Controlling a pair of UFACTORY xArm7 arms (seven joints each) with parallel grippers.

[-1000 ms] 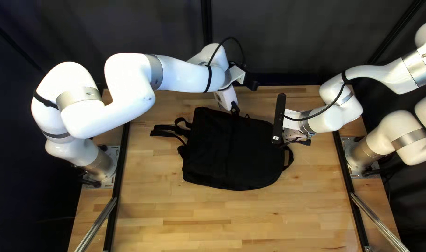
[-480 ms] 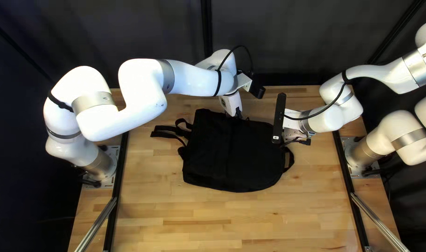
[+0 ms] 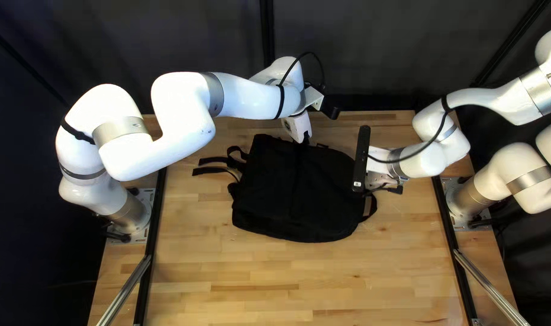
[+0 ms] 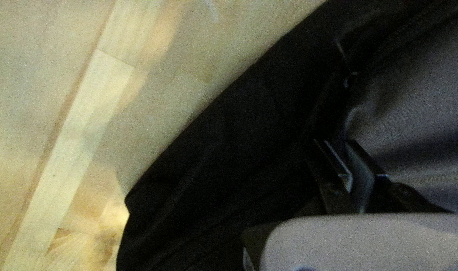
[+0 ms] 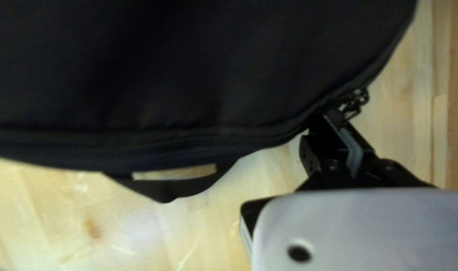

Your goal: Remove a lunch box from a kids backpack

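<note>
A black backpack (image 3: 293,190) lies flat on the table; no lunch box shows in any view. At its far edge in the top left view is my left gripper (image 3: 304,138). In the left wrist view the left gripper (image 4: 338,142) is shut on dark cloth of the backpack (image 4: 229,140), with a thin cord and a small pull ahead of it. My right gripper (image 3: 381,179) is at the backpack's right end, partly hidden by its camera bar. In the right wrist view the right gripper (image 5: 326,119) is shut on the backpack's edge, beside metal zipper pulls (image 5: 357,103).
Loose black straps (image 3: 218,162) spread from the backpack's left side over the wooden table (image 3: 287,278). A loop handle (image 5: 176,189) sticks out of its right end, beside my right gripper. The left arm reaches across the far side, and a dark curtain hangs behind.
My left gripper first came right and nearer, then moved back slightly toward the far edge. The backpack has shifted a little toward the far left. My right wrist has moved only slightly.
</note>
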